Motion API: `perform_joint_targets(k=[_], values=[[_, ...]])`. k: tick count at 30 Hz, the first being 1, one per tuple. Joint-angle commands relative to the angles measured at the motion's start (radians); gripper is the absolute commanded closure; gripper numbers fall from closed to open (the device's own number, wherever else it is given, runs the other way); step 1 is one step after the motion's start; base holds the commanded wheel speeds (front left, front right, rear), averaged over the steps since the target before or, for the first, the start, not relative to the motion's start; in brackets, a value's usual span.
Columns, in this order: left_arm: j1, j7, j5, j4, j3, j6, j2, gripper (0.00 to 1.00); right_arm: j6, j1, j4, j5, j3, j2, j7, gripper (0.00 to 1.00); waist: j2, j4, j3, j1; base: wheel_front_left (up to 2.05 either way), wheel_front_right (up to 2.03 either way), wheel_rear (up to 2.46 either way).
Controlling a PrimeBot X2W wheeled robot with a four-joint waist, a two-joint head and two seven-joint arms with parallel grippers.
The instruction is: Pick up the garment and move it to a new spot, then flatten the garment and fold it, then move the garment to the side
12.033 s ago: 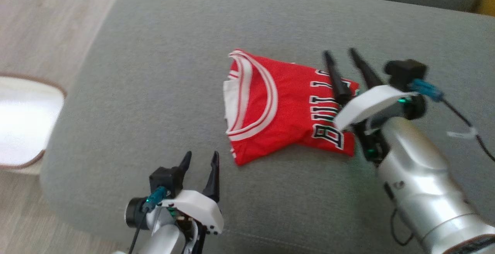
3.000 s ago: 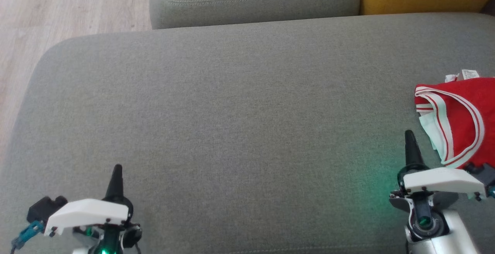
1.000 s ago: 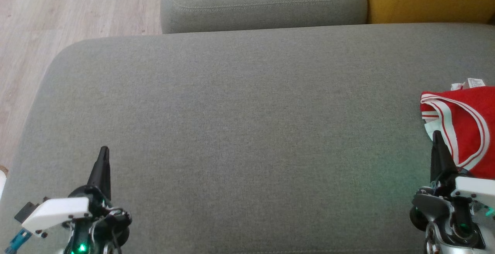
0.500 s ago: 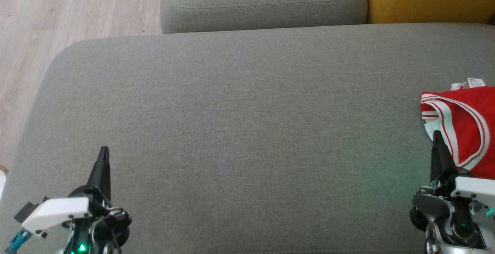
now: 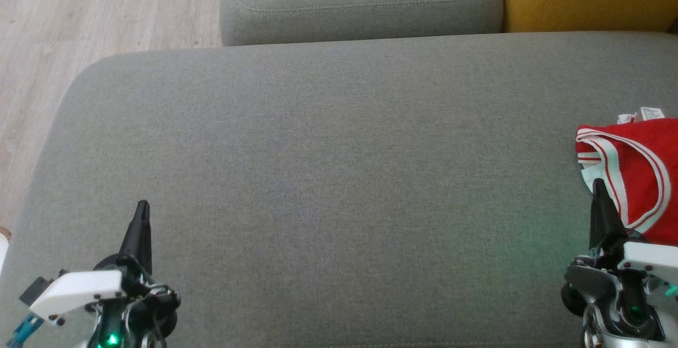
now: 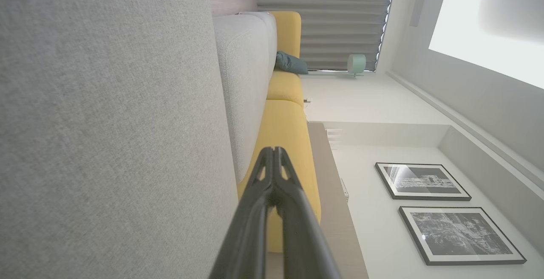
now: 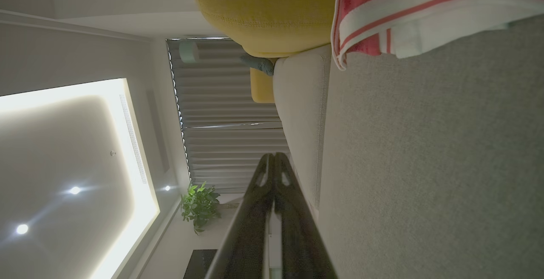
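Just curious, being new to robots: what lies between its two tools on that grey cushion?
Nothing: in the head view, bare grey cushion runs from the left tool to the right tool.

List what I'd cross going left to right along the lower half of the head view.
Wooden floor → left fingers, shut → grey seat cushion → red garment at the right edge.

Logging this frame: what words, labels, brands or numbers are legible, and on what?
Nothing is legible.
The white tag at the red garment far edge: print too small and blurred to read.
The framed pictures on the wall: no readable wording.
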Motion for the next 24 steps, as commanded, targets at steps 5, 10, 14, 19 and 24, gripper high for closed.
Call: perform_joint_targets(k=[5,10,14,19,24], values=[[-0.059,0.008,-0.004,-0.039,0.035,-0.007,0.015,1.0,0.007,-0.019,-0.039,0.007,0.02,-0.004,0.006,1.0,0.0,0.0,0.0,0.0,0.0,0.0,0.0],[-0.059,0.008,-0.004,-0.039,0.035,-0.007,0.015,1.0,0.007,-0.019,-0.039,0.007,0.02,-0.004,0.006,1.0,0.0,0.0,0.0,0.0,0.0,0.0,0.0],[-0.059,0.008,-0.004,-0.039,0.035,-0.007,0.015,1.0,0.007,-0.019,-0.039,0.007,0.02,-0.004,0.006,1.0,0.0,0.0,0.0,0.0,0.0,0.0,0.0],[-0.059,0.008,-0.004,-0.039,0.035,-0.007,0.015,1.0,0.007,-0.019,-0.039,0.007,0.02,-0.004,0.006,1.0,0.0,0.0,0.0,0.0,0.0,0.0,0.0],[-0.059,0.008,-0.004,-0.039,0.035,-0.007,0.015,1.0,0.007,-0.019,-0.039,0.007,0.02,-0.004,0.006,1.0,0.0,0.0,0.0,0.0,0.0,0.0,0.0]])
